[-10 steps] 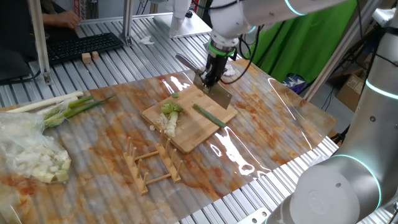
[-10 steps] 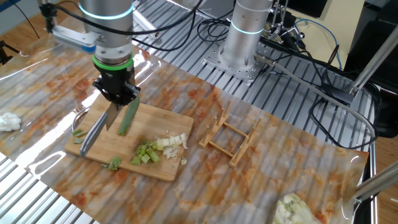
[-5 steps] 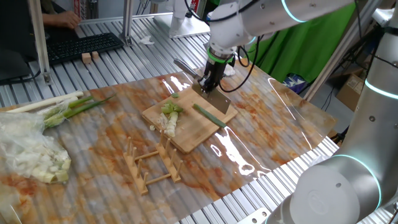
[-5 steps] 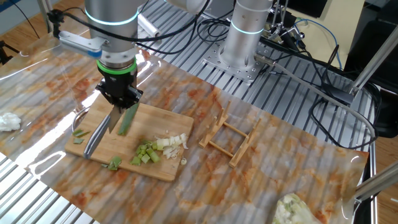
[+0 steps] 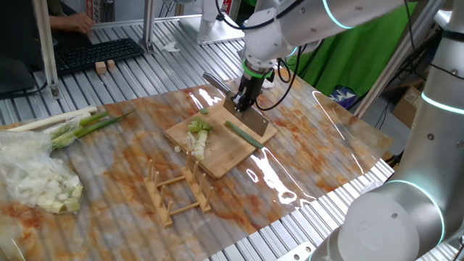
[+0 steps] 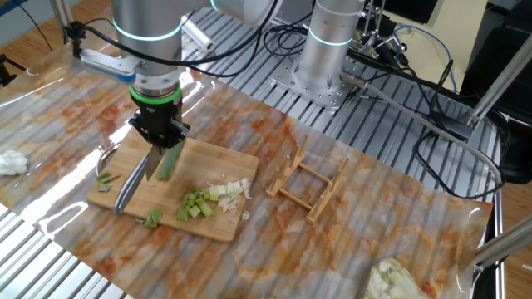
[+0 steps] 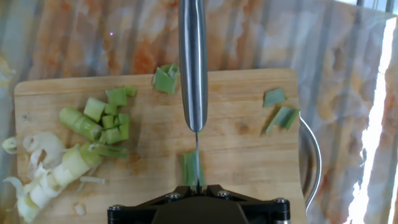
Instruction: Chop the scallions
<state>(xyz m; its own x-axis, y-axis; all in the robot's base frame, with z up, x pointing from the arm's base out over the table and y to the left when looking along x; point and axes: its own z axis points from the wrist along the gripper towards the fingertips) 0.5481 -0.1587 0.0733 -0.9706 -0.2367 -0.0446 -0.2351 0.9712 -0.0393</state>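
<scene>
A bamboo cutting board [image 5: 217,156] [image 6: 229,218] [image 7: 249,162] lies mid-table. My gripper [image 5: 243,98] [image 6: 160,141] [image 7: 196,185] is shut on a steel knife [image 5: 256,122] [image 6: 130,184] [image 7: 193,62], which stands edge-down over the board. A short green length of the scallions [image 5: 243,135] [image 6: 171,160] [image 7: 191,168] lies right under the blade. Several cut white and pale-green bits [image 5: 197,138] [image 6: 209,198] [image 7: 87,127] are piled on the board's other half. A few green scraps [image 7: 280,113] lie near the board's edge.
A wooden rack [image 5: 177,192] [image 6: 307,187] stands beside the board. A bundle of whole stalks [image 5: 72,122] and a pale heap in clear plastic [image 5: 36,181] lie at the far left. A keyboard [image 5: 98,52] sits behind. A white wad [image 6: 10,162] rests near the mat's edge.
My gripper and the knife have moved down slightly above the green piece. The cut bits have stayed where they were.
</scene>
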